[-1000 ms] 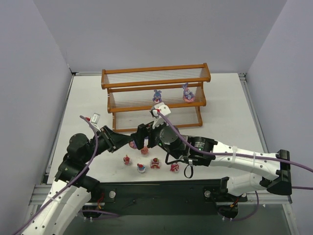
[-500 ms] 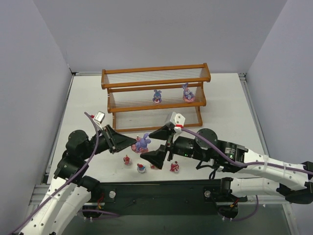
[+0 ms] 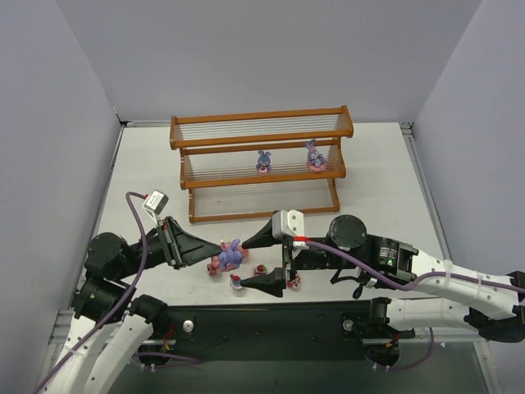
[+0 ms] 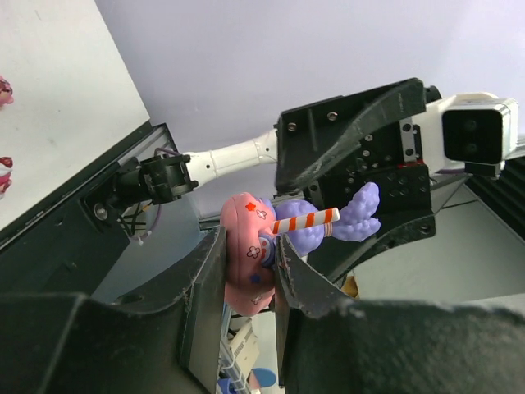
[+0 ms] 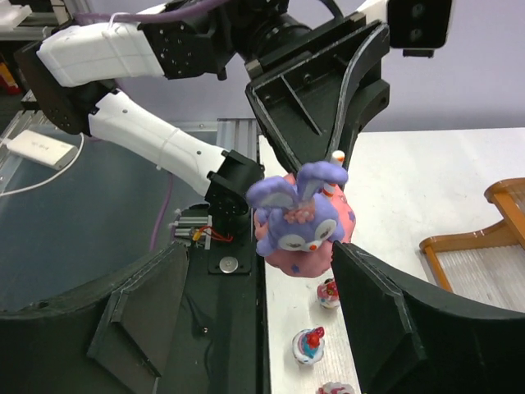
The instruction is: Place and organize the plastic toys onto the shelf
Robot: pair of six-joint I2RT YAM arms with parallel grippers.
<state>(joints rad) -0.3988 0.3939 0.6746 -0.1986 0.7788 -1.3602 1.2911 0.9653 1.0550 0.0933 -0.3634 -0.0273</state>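
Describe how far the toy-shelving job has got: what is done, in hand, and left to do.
Done: two purple bunnies stand on the middle tier of the shelf. In hand: the left tool grips a third bunny by its pink base, the open right tool flanking it. Left: that bunny and several small figurines on the table.

bunny (image 5: 297, 215): purple, pink base | stick (image 4: 305, 222): red-white stripes | shelf (image 3: 261, 125): orange-brown frame, pale rods
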